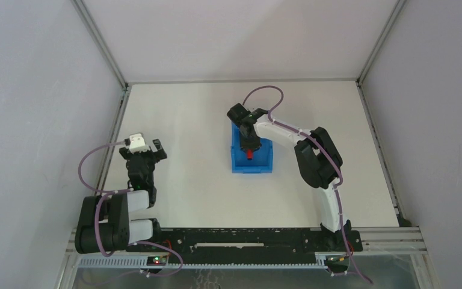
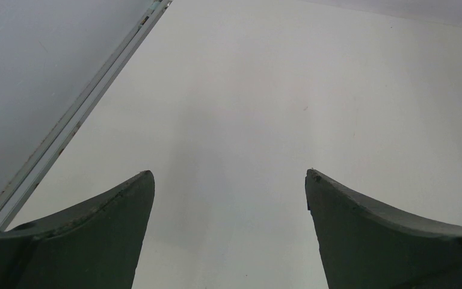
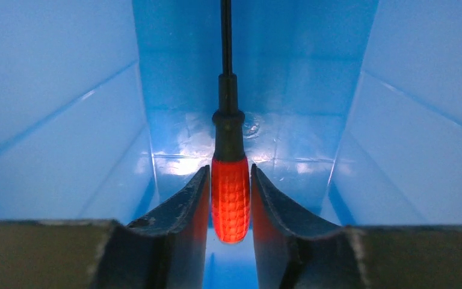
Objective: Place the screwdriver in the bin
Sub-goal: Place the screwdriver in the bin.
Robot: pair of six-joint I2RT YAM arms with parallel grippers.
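Observation:
The screwdriver (image 3: 230,198), with a red handle and thin black shaft, is inside the blue bin (image 3: 66,120). It sits between the fingers of my right gripper (image 3: 230,171), which is shut on the handle; the shaft points away towards the bin's far wall. In the top view my right gripper (image 1: 249,141) reaches down into the bin (image 1: 236,164) at the table's middle, and the red handle (image 1: 249,155) shows just below it. My left gripper (image 1: 147,144) is open and empty at the table's left side, and over bare table in the left wrist view (image 2: 230,174).
The white table (image 1: 204,192) is walled by grey panels on the left, back and right. A metal rail (image 2: 78,117) runs along the left edge, close to my left gripper. The arm bases stand on a black rail (image 1: 240,238) at the near edge.

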